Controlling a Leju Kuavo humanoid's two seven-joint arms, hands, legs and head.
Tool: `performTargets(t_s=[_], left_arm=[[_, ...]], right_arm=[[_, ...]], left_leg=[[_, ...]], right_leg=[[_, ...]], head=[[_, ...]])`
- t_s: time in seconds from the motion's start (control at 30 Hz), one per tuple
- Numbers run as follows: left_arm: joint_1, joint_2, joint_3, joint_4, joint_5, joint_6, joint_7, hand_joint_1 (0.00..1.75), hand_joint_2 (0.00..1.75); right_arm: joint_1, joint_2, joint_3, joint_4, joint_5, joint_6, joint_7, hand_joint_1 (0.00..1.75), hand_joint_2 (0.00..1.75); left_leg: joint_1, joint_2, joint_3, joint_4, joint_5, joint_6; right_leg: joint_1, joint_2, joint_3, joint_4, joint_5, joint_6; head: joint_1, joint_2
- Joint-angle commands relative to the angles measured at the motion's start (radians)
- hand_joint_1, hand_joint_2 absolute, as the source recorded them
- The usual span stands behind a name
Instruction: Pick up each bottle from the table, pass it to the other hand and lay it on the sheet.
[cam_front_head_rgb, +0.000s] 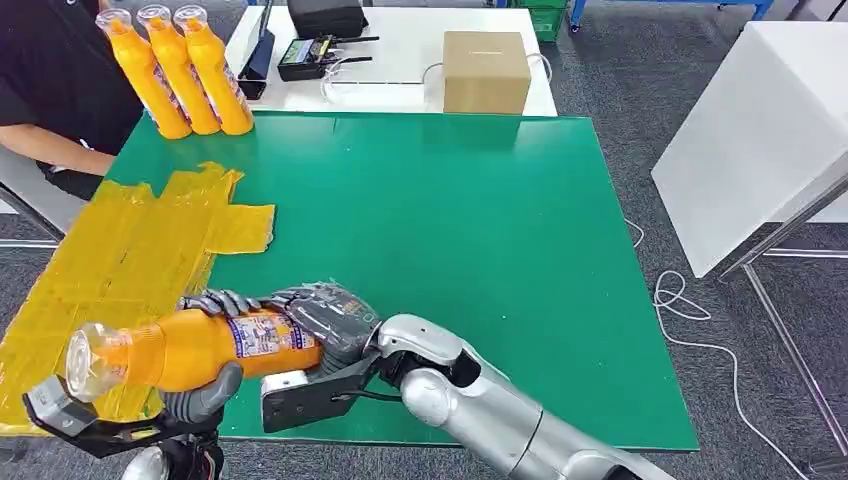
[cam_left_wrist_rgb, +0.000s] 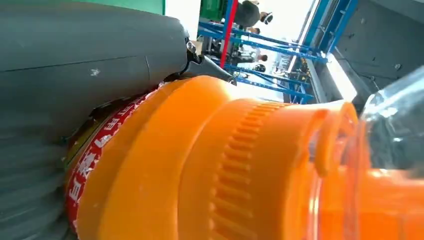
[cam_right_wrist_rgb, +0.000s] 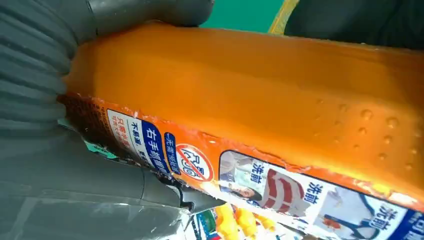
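Note:
An orange bottle (cam_front_head_rgb: 190, 350) with a clear cap lies sideways in the air above the table's near left corner, over the edge of the yellow sheet (cam_front_head_rgb: 120, 260). My right hand (cam_front_head_rgb: 335, 320) grips its labelled base end. My left hand (cam_front_head_rgb: 205, 392) holds its middle, thumb below and fingers over the top. The left wrist view shows the bottle's ribbed neck (cam_left_wrist_rgb: 235, 170) against my left hand (cam_left_wrist_rgb: 75, 75). In the right wrist view the labelled body (cam_right_wrist_rgb: 250, 90) lies against my right hand (cam_right_wrist_rgb: 40, 50). Three more orange bottles (cam_front_head_rgb: 180, 70) stand at the back left corner.
The green table mat (cam_front_head_rgb: 480, 230) stretches to the right. A person in black (cam_front_head_rgb: 50, 90) sits at the back left beside the standing bottles. Behind the mat a white table carries a cardboard box (cam_front_head_rgb: 485, 70) and black devices (cam_front_head_rgb: 310, 55). A white bench (cam_front_head_rgb: 760, 130) stands on the right.

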Motion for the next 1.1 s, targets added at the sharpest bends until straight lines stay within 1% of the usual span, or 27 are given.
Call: performTargets(t_s=[0.03,0.07,0.1,0.2,0.27,0.33,0.37,0.43,0.47,0.5,0.53,0.57,0.6,0.63,0.67,0.7,0.73,0.77,0.83,0.87,0.93,0.97,1.0,1.03,1.1], left_arm=[[-0.067,-0.016,0.0,0.033,-0.001,0.008,0.01,1.75,1.75],[-0.067,-0.016,0.0,0.033,-0.001,0.008,0.01,1.75,1.75],[-0.067,-0.016,0.0,0.033,-0.001,0.008,0.01,1.75,1.75],[-0.067,-0.015,0.001,0.033,-0.001,0.008,0.01,1.75,1.75],[-0.068,-0.015,0.003,0.04,0.002,-0.001,0.007,1.75,1.75],[-0.068,-0.017,0.004,0.043,0.002,-0.007,0.003,1.75,1.75],[-0.069,-0.017,0.005,0.044,0.001,-0.011,0.0,1.75,1.75],[-0.069,-0.018,0.008,0.045,0.0,-0.017,-0.004,1.75,1.75],[-0.068,-0.019,0.009,0.045,0.0,-0.017,-0.005,1.75,1.75],[-0.069,-0.02,0.011,0.044,-0.001,-0.016,-0.006,1.75,1.75],[-0.068,-0.021,0.016,0.043,-0.005,-0.009,-0.009,1.75,1.75],[-0.068,-0.021,0.021,0.039,-0.017,0.002,-0.015,1.75,1.75],[-0.067,-0.021,0.028,0.033,-0.035,0.017,-0.024,1.75,1.75],[-0.077,-0.033,0.067,0.007,-0.294,0.253,-0.126,1.75,1.75],[-0.097,-0.031,0.126,-0.002,-0.482,0.432,-0.156,1.75,1.75],[-0.125,-0.008,0.16,0.003,-0.631,0.573,-0.141,1.75,1.75],[-0.147,0.01,0.206,0.012,-0.662,0.598,-0.129,1.75,1.75],[-0.168,0.028,0.26,0.036,-0.695,0.588,-0.102,1.75,1.75],[-0.181,0.044,0.314,0.077,-0.743,0.591,-0.104,1.75,1.75],[-0.179,0.044,0.336,0.091,-0.774,0.61,-0.117,1.75,1.75],[-0.165,0.043,0.349,0.096,-0.842,0.663,-0.132,1.75,1.75],[-0.157,0.041,0.35,0.095,-0.862,0.68,-0.134,1.75,1.75],[-0.153,0.04,0.35,0.096,-0.876,0.693,-0.135,1.75,1.75],[-0.15,0.039,0.347,0.099,-0.899,0.716,-0.135,1.75,1.75],[-0.152,0.041,0.343,0.106,-0.908,0.726,-0.131,1.75,1.75]], right_arm=[[0.004,-0.022,0.129,0.014,0.009,0.03,-0.031,1.75,1.75],[0.004,-0.022,0.129,0.014,0.009,0.03,-0.031,1.75,1.75],[0.004,-0.022,0.129,0.014,0.009,0.03,-0.031,1.75,1.75],[0.005,-0.022,0.13,0.015,0.009,0.03,-0.031,1.75,1.75],[0.007,-0.023,0.127,0.017,0.009,0.026,-0.031,1.75,1.75],[0.008,-0.023,0.125,0.02,0.008,0.023,-0.031,1.75,1.75],[0.008,-0.023,0.123,0.023,0.008,0.021,-0.031,1.75,1.75],[0.01,-0.023,0.117,0.028,0.007,0.016,-0.03,1.75,1.75],[0.011,-0.024,0.114,0.029,0.007,0.015,-0.029,1.75,1.75],[0.013,-0.025,0.11,0.03,0.006,0.013,-0.029,1.75,1.75],[0.018,-0.027,0.1,0.028,0.004,0.007,-0.026,1.68,1.75],[0.025,-0.032,0.089,0.022,0.003,-0.005,-0.022,1.13,1.75],[0.035,-0.039,0.073,0.011,0.006,-0.021,-0.016,0.02,1.75],[0.092,-0.057,-0.011,-0.04,0.007,-0.135,0.015,0.0,1.75],[0.124,-0.083,-0.061,-0.097,0.007,-0.18,0.011,0.0,1.75],[0.152,-0.127,-0.104,-0.173,0.007,-0.174,0.01,0.0,1.75],[0.177,-0.157,-0.14,-0.232,-0.001,-0.157,0.006,0.0,0.0],[0.206,-0.178,-0.185,-0.284,-0.003,-0.137,-0.002,0.0,0.0],[0.236,-0.194,-0.227,-0.33,0.002,-0.129,-0.014,0.0,0.0],[0.25,-0.202,-0.247,-0.354,0.003,-0.131,-0.022,0.0,0.0],[0.27,-0.21,-0.274,-0.385,0.002,-0.139,-0.033,0.0,0.0],[0.274,-0.217,-0.282,-0.397,0.001,-0.141,-0.037,0.0,0.0],[0.277,-0.223,-0.29,-0.408,-0.004,-0.142,-0.039,0.0,0.0],[0.281,-0.227,-0.299,-0.417,-0.009,-0.141,-0.041,0.0,0.0],[0.284,-0.23,-0.3,-0.421,-0.009,-0.14,-0.041,0.0,0.0]], left_leg=[[0.003,-0.007,0.007,0.0,-0.003,-0.001],[0.002,-0.006,0.005,-0.001,-0.002,0.0],[0.003,-0.007,0.007,0.0,-0.003,0.0],[0.002,-0.005,0.004,-0.001,-0.001,0.0],[0.003,-0.007,0.007,0.0,-0.003,-0.001],[0.002,-0.006,0.005,-0.001,-0.002,-0.001],[0.003,-0.007,0.008,0.0,-0.003,-0.001],[0.001,-0.005,0.004,-0.001,-0.001,0.0],[0.002,-0.007,0.006,-0.001,-0.002,-0.001],[0.001,-0.004,0.003,-0.001,-0.001,0.0],[0.002,-0.007,0.007,-0.001,-0.002,-0.001],[0.003,-0.007,0.007,-0.001,-0.003,-0.001],[0.002,-0.006,0.005,-0.001,-0.001,0.0],[0.003,-0.008,0.008,-0.001,-0.003,0.0],[0.003,-0.008,0.007,-0.001,-0.002,0.0],[0.002,-0.007,0.006,-0.001,-0.002,0.0],[0.003,-0.011,0.004,-0.001,-0.001,0.0],[0.004,-0.014,0.004,0.0,-0.001,0.0],[0.005,-0.015,0.008,0.001,-0.003,-0.001],[0.001,-0.009,0.002,-0.001,0.0,0.0],[0.002,-0.005,0.007,-0.001,-0.003,-0.001],[0.001,-0.001,0.005,-0.001,-0.003,-0.001],[0.001,-0.002,0.006,-0.001,-0.004,-0.001],[0.001,-0.004,0.003,-0.001,-0.002,-0.001],[0.002,-0.007,0.007,0.001,-0.004,0.0]], right_leg=[[0.002,-0.002,0.009,-0.001,-0.003,-0.004],[0.002,-0.002,0.006,-0.001,-0.002,-0.003],[0.002,-0.002,0.008,-0.001,-0.003,-0.004],[0.001,-0.002,0.005,-0.001,-0.002,-0.003],[0.002,-0.002,0.009,-0.001,-0.003,-0.005],[0.001,-0.002,0.006,-0.001,-0.002,-0.003],[0.002,-0.002,0.009,-0.001,-0.003,-0.005],[0.001,-0.002,0.005,-0.001,-0.002,-0.003],[0.002,-0.002,0.008,-0.001,-0.003,-0.004],[0.001,-0.002,0.004,-0.001,-0.001,-0.002],[0.002,-0.002,0.008,-0.002,-0.003,-0.004],[0.002,-0.002,0.009,-0.002,-0.003,-0.004],[0.001,-0.003,0.006,-0.001,-0.002,-0.003],[0.002,-0.003,0.009,-0.002,-0.003,-0.004],[0.002,-0.003,0.009,-0.002,-0.003,-0.004],[0.002,-0.003,0.007,-0.002,-0.003,-0.004],[0.002,-0.008,0.007,-0.002,-0.003,-0.003],[0.003,-0.009,0.008,-0.002,-0.003,-0.004],[0.004,-0.009,0.012,-0.001,-0.005,-0.006],[0.0,-0.006,0.004,-0.001,-0.002,-0.002],[0.002,0.0,0.008,-0.001,-0.002,-0.005],[0.001,0.0,0.004,-0.001,-0.001,-0.003],[0.001,-0.001,0.006,0.0,-0.002,-0.004],[0.001,-0.003,0.004,-0.001,-0.001,-0.002],[0.002,-0.004,0.008,-0.001,-0.004,-0.004]], head=[[0.0,0.0],[0.0,0.0],[0.0,0.0],[0.0,0.0],[0.0,0.0],[0.0,0.0],[0.0,0.0],[0.0,0.0],[0.0,0.0],[0.0,0.0],[0.0,0.0],[0.0,0.0],[0.0,0.0],[0.0,0.0],[0.0,0.0],[0.0,0.0],[0.0,0.0],[0.0,0.0],[0.0,0.0],[0.002,0.0],[0.001,0.0],[-0.001,0.0],[-0.003,0.0],[0.0,0.0],[-0.001,0.0]])
